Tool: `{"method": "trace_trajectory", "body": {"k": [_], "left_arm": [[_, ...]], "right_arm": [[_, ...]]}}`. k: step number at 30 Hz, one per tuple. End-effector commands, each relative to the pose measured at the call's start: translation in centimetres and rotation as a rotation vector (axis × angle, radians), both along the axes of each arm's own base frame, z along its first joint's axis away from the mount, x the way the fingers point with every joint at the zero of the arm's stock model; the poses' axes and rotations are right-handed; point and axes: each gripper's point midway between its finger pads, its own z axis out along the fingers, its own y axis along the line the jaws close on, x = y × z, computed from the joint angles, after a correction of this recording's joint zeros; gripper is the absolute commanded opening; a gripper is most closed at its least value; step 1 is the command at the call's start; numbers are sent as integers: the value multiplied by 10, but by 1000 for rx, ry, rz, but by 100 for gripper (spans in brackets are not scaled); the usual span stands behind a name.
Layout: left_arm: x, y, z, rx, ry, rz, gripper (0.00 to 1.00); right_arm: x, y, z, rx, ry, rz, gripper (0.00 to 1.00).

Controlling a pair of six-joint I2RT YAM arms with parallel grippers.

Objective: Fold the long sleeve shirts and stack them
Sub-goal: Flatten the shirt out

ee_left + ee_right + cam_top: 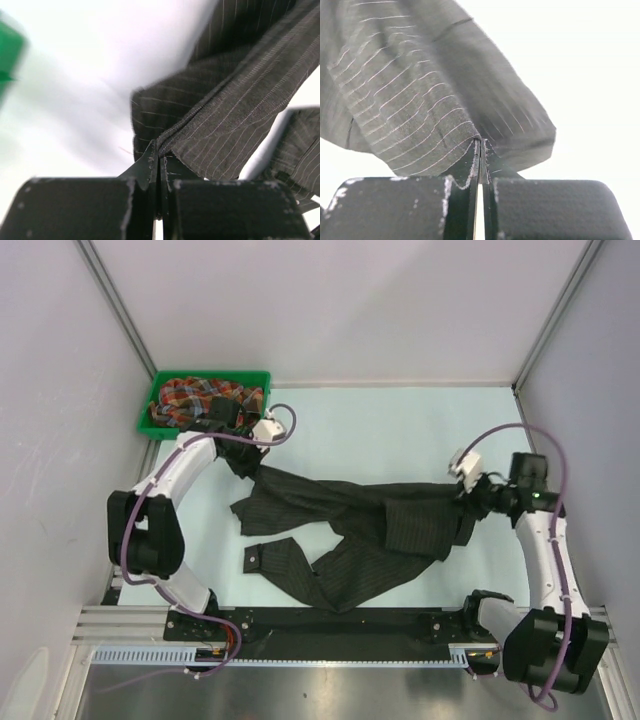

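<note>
Across the desk (400, 430), black pinstriped shirt (350, 530) sprawls crumpled, long axis running left-right between the arms. Left fingers (145, 172) clamped on its left end, right fingers (467, 170) clamped on its right end. Plaid shirt (205, 398) sits in green bin (215, 374), nearest left arm.

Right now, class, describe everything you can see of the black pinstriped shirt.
The black shirt is thin woven cloth with fine pale pinstripes, crumpled and unfolded, spread across the pale table. One sleeve trails toward the near edge. The left claw pinches its left end, the right claw its right end, both shut on fabric.
</note>
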Motion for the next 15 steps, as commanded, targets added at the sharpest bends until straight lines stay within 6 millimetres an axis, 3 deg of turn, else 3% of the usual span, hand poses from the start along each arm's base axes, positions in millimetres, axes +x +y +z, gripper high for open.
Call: {"method": "trace_trajectory", "body": {"k": [1,2,5,7,8,10,15], "left_arm": [[22,-5,85,-87,-212,48,0],[22,-4,100,-93,-248,59,0],[27,-3,136,-109,-337,83,0],[29,-2,161,-113,-399,96,0],[29,0,168,-111,-416,109,0],[28,0,192,-122,-478,116,0],[22,1,254,-148,-648,170,0]], "right_arm": [[31,-13,81,224,-103,-171,0],[40,-28,95,249,-137,-232,0],[60,-48,144,351,-218,-337,0],[67,-55,166,402,-253,-374,0],[73,-59,188,435,-292,-394,0],[77,-66,212,474,-337,-429,0],[73,-80,297,548,-529,-505,0]]}}
